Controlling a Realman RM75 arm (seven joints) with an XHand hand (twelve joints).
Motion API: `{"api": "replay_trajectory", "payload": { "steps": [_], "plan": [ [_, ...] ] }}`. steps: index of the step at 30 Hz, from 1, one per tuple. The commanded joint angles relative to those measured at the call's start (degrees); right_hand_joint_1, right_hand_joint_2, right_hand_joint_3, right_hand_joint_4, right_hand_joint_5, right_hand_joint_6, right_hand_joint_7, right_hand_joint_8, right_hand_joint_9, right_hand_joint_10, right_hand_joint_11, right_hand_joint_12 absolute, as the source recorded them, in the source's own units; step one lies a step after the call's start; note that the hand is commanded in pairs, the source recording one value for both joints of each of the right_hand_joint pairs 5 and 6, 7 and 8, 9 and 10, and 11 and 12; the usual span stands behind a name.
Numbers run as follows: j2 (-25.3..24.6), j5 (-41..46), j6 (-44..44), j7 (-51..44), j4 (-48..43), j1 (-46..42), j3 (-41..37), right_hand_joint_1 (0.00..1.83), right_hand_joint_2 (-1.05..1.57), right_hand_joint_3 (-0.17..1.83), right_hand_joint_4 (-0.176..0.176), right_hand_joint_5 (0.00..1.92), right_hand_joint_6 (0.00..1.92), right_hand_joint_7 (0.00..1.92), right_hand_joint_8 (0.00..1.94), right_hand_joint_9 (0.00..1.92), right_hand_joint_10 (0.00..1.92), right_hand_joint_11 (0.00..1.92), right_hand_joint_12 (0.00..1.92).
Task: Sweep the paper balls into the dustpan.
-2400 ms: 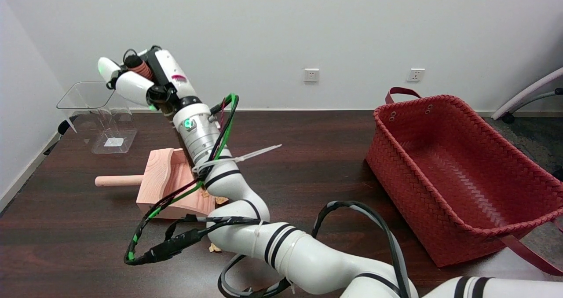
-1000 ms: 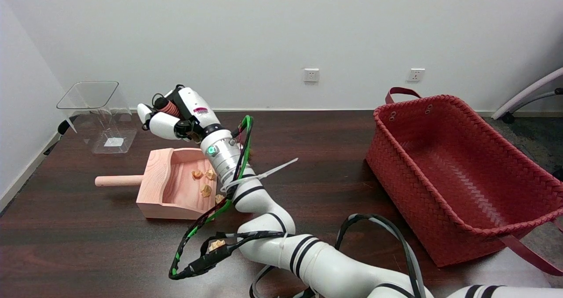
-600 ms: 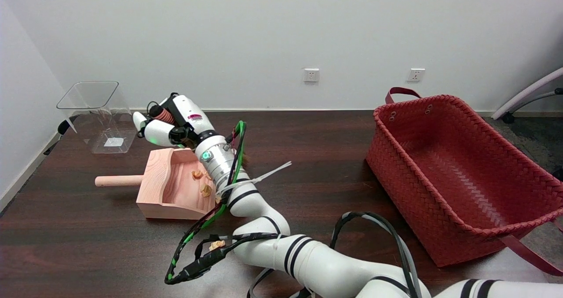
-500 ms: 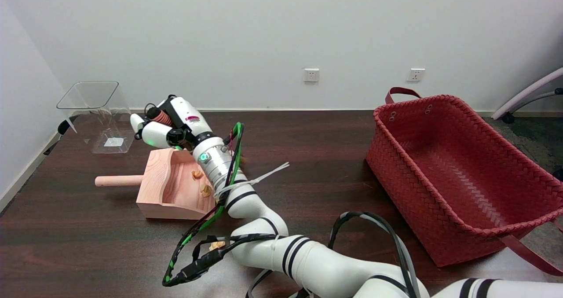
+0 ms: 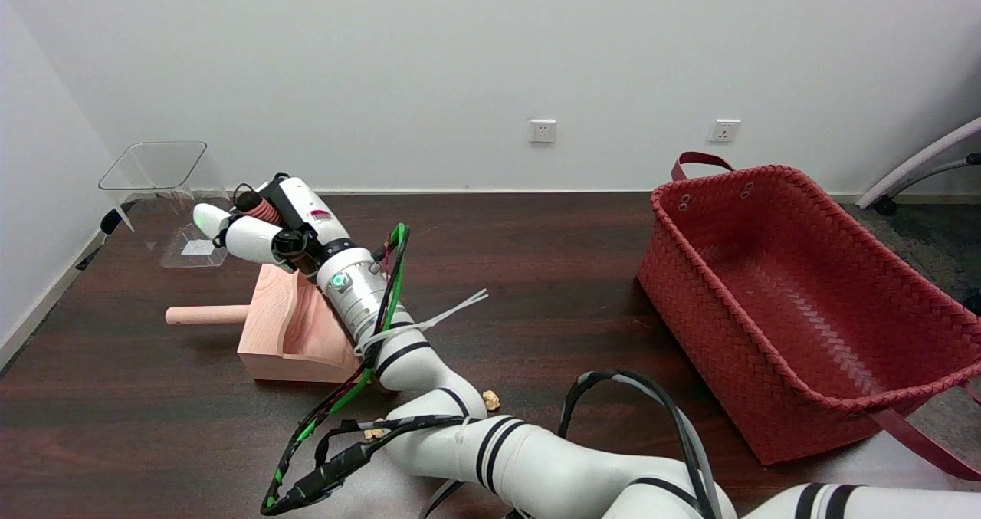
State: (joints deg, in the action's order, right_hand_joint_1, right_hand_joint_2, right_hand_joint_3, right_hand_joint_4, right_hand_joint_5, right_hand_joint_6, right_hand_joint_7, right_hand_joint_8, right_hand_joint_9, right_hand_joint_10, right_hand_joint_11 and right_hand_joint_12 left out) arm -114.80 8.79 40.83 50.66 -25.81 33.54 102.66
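Note:
A pink wooden dustpan (image 5: 277,335) lies on the dark table with its round handle (image 5: 204,316) pointing left. My right hand (image 5: 257,228) hovers over the pan's back wall and grips the reddish ribbed handle of a small brush (image 5: 260,209). The bristles are hidden behind the wrist. My forearm crosses the pan's open mouth and hides most of its floor. One tan paper ball (image 5: 490,401) lies on the table just right of my arm. Another paper ball (image 5: 375,431) sits under the arm's cables.
A clear plastic container (image 5: 165,197) stands at the back left, close behind the hand. A large red woven basket (image 5: 805,304) fills the right side. Black and green cables (image 5: 337,419) loop from the arm over the table in front of the dustpan.
The hand dropped from high up but is still well above the table, over the dustpan's back wall. The forearm now covers the balls seen inside the pan. A ball shows right of the arm.

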Motion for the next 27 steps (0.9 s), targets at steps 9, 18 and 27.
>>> {"api": "replay_trajectory", "payload": {
  "steps": [9, 18, 27],
  "plan": [
    [-2.4, -0.4, 8.1, 12.3, 1.9, 3.1, 0.5, 0.63, 1.46, 0.26, 0.0, 1.92, 1.92, 1.92, 1.92, 1.92, 1.92, 1.92, 1.92],
    [-2.5, 0.1, 10.7, 18.5, 1.1, 3.5, 0.5, 0.62, 1.46, 0.24, 0.0, 1.92, 1.92, 1.92, 1.92, 1.92, 1.92, 1.92, 1.92],
    [-1.2, -1.2, 9.4, 8.4, -4.3, 1.6, 0.4, 0.66, 1.47, 0.14, 0.0, 1.92, 1.92, 1.92, 1.92, 1.92, 1.92, 1.92, 1.92]
  ]
}}
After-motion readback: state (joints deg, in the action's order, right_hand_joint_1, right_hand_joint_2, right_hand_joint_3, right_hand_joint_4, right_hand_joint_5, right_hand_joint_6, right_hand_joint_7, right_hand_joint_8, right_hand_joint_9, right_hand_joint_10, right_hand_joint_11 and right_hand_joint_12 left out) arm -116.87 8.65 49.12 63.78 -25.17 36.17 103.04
